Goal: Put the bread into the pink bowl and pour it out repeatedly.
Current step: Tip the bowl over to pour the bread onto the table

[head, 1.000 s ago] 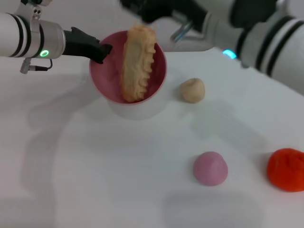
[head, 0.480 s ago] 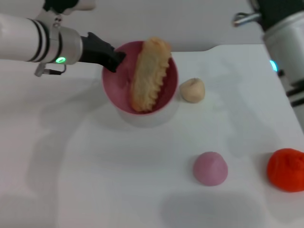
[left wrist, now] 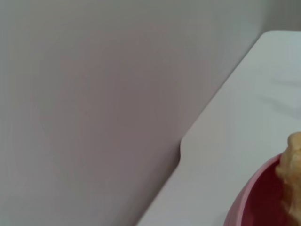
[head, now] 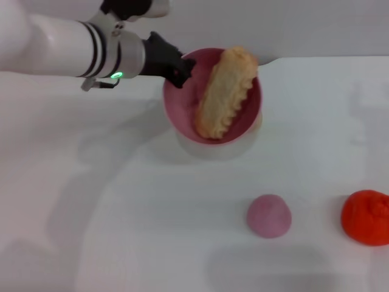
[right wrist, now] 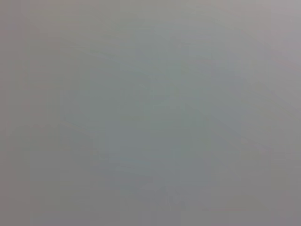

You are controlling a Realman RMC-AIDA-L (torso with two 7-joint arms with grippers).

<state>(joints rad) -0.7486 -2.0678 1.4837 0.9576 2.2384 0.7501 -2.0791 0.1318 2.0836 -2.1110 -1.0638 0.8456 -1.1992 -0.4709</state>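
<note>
Seen from the head camera, the left arm reaches in from the left side, white with black bands and a green light near the wrist. The left gripper (head: 177, 68) is black and its jaws are clamped on the left rim of the pink bowl (head: 182, 109). The bowl is held tilted, its open mouth turned up toward the camera, over the far middle part of the white desk (head: 152, 231); whether its base touches the desk cannot be told.

The bread (head: 225, 92) lies inside the bowl, propped against the right inner wall. Its long axis runs diagonally: the lower end points toward the near left, deep in the bowl, and the upper end points toward the far right, sticking out just past the rim. Its ridged edge faces right.

Nearer the camera and to the right, a small pink dome (head: 268, 215) sits on the desk, well apart from the bowl. Farther right, at the frame's edge, rests an orange-red lump (head: 366, 216).

The left wrist camera shows a pink rim and a bit of bread at a corner. The right gripper is out of sight.
</note>
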